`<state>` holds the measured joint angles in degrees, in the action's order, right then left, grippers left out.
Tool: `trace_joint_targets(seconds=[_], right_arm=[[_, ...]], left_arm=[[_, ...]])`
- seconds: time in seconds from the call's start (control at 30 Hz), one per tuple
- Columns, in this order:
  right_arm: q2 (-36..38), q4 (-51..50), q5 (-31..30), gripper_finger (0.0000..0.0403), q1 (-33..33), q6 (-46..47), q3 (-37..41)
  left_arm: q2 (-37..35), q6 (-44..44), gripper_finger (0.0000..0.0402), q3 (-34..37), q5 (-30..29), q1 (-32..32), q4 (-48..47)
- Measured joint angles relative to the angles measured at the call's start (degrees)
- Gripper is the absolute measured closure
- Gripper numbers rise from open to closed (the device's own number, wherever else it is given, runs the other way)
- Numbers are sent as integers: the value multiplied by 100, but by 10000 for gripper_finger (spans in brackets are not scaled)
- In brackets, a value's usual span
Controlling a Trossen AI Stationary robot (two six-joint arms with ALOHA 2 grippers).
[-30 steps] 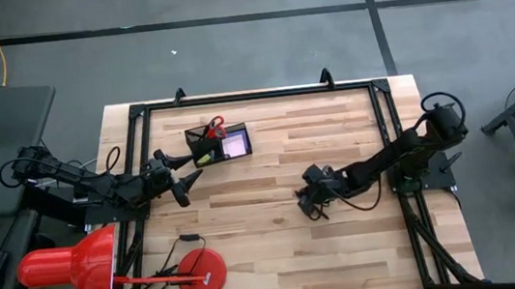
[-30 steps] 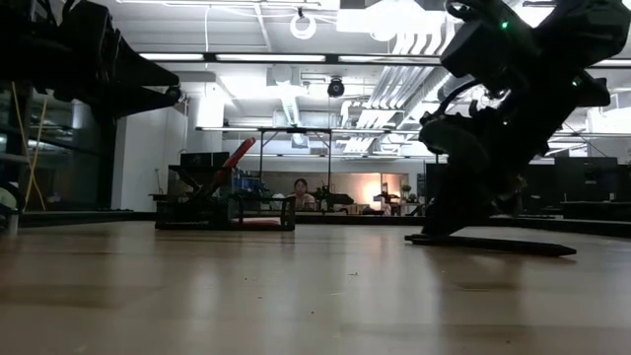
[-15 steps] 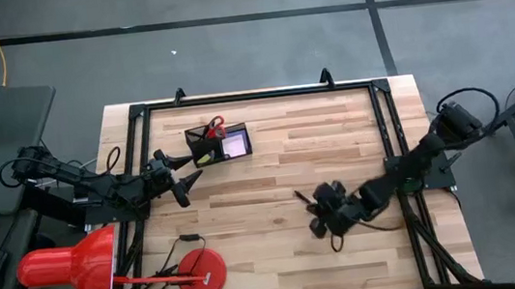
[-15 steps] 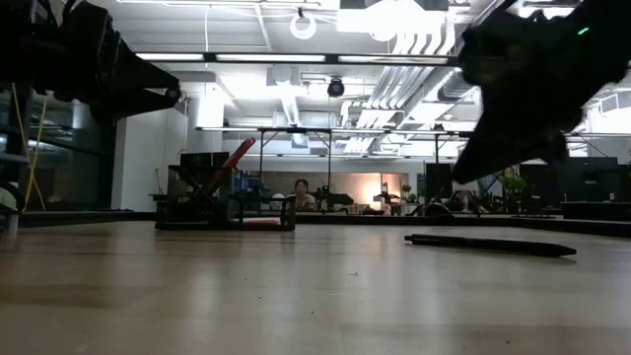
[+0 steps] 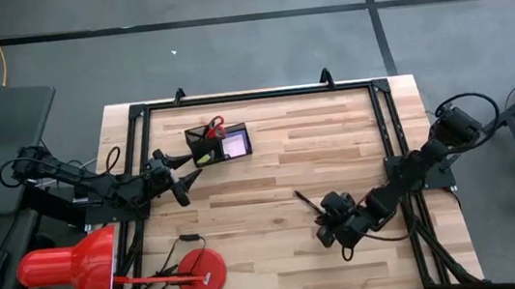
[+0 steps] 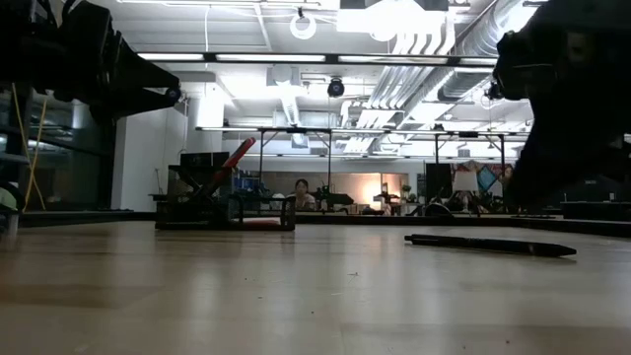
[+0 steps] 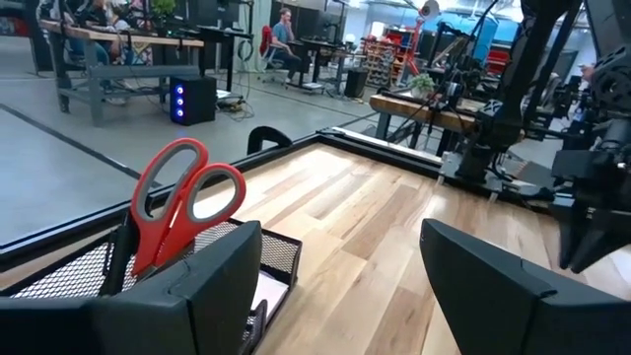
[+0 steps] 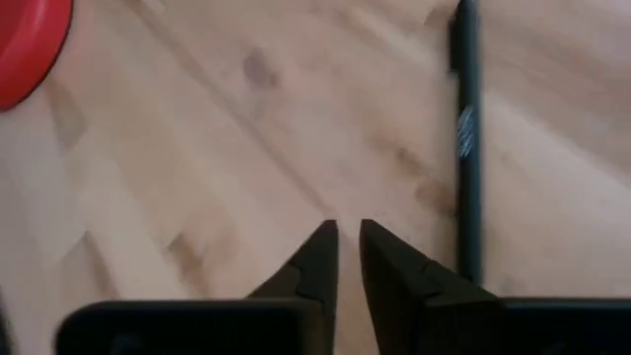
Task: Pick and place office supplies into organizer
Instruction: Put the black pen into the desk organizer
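The black mesh organizer (image 5: 218, 142) stands at the table's far left and also shows in the left wrist view (image 7: 148, 286). Red-handled scissors (image 5: 216, 125) stand upright in it (image 7: 182, 202), beside a pink sticky pad (image 5: 236, 145) and a yellow piece (image 5: 203, 156). A slim black pen (image 5: 305, 200) lies flat on the wood right of centre (image 6: 490, 245). My right gripper (image 5: 326, 232) hovers shut and empty just near of the pen (image 8: 463, 138), its fingertips (image 8: 347, 235) beside the pen and apart from it. My left gripper (image 5: 184, 180) waits open near the organizer (image 7: 340, 266).
A red desk lamp stands at the near left, with its round base (image 5: 202, 272) on the table and its shade (image 5: 67, 268) beyond the table's edge. A black cable (image 5: 186, 242) lies by it. A black frame rail (image 5: 252, 96) runs round the table. People sit in the room behind (image 6: 301, 192).
My right gripper has risen from the pen and drawn back toward the table's near right. The pen stays lying where it was.
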<state>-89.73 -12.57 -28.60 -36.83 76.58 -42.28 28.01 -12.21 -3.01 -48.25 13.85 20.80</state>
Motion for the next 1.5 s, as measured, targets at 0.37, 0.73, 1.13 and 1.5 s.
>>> trace_joint_targets(seconds=[0.37,0.73,1.13,1.5], right_arm=[[-22,330,361,391,245,-328,0],[-28,200,271,291,1311,-1700,0],[-34,-57,127,238,1802,-2161,0],[-720,664,134,251,1922,-2735,1]], left_arm=[[0,3,135,0,-1,0,-11],[0,-2,135,0,-2,0,-44],[0,-3,135,-1,-1,0,-44],[0,-6,135,0,0,0,-96]])
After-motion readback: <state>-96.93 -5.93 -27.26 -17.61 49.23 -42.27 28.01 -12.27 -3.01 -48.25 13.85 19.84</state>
